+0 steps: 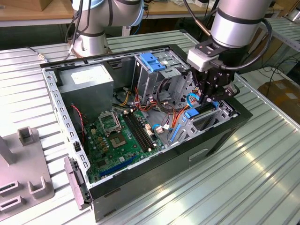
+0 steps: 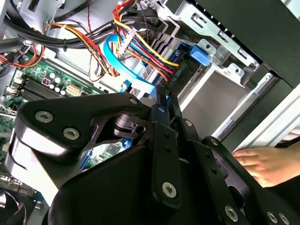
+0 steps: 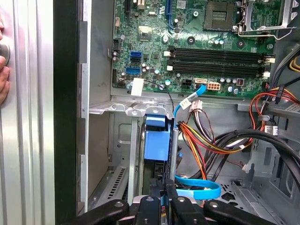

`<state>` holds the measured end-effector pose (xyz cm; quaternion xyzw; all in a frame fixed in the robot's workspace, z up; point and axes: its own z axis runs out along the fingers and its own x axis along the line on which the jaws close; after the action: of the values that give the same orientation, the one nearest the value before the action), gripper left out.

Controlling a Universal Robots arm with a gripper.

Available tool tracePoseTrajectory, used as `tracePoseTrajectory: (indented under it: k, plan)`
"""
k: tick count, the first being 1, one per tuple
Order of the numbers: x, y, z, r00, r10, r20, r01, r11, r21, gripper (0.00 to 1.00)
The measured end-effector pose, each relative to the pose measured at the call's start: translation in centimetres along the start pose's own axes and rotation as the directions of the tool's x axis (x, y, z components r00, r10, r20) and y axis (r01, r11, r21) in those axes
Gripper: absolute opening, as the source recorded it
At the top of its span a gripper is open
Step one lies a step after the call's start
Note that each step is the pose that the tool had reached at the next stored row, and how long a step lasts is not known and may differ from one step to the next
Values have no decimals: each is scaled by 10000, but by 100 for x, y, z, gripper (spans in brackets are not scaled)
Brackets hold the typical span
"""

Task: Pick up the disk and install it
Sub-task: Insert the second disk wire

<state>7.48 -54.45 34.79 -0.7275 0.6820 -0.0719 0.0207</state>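
worktop (image 1: 262,178): ribbed metal, carries the PC case; 1 grey fixture w/ slots sits at the exterior view's left, well apart from the case.
PC case (image 1: 154,183): 1, lying on its side w/ side panel off, so the inside faces up and the arm can come in from above.
arm (image 1: 236,21): 1 working, reaching down into the case's drive-bay corner at the exterior view's right; a 2nd arm base stands behind the case, idle.
PSU box (image 1: 86,84): 1, grey w/ white sticker, far corner, not involved.
mainboard (image 3: 197,42): 1, green, flat on the case floor; 4 long RAM slots, all vacant; 1 CPU socket, open.
drive cage (image 1: 157,75): metal, 1 blue clip on top; not the target.
disk (image 3: 156,140): 1, standing on edge in the bay slot beside the case wall, blue carrier frame facing the first wrist view. Prob. partly seated, depth in the slot hard to judge. Edge-on fits a slide-in bay.
gripper (image 3: 163,187): directly over the disk's end, in line w/ the slot.
fingers (image 3: 153,191): drawn close together at the disk's top edge; looks like they're clamped on the carrier frame, contact itself hidden, so can't say for sure.
cables: 1 loose bundle (red/yellow/orange/black) + 1 light-blue SATA lead (image 3: 199,190) looped just beside the disk, not plugged in as far as I can tell.
hand (image 2: 265,164): a person's, resting on the worktop outside the case wall, near the bay; prob. steadying or on standby.
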Motion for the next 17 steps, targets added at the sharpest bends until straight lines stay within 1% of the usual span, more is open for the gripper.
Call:
tracePoseTrajectory:
  k: [7, 17]
  plan:
    - [-1, 3, 13, 10000, 0, 1, 0, 10000, 3, 16]
    - [-1, 4, 16, 10000, 0, 1, 0, 10000, 3, 16]
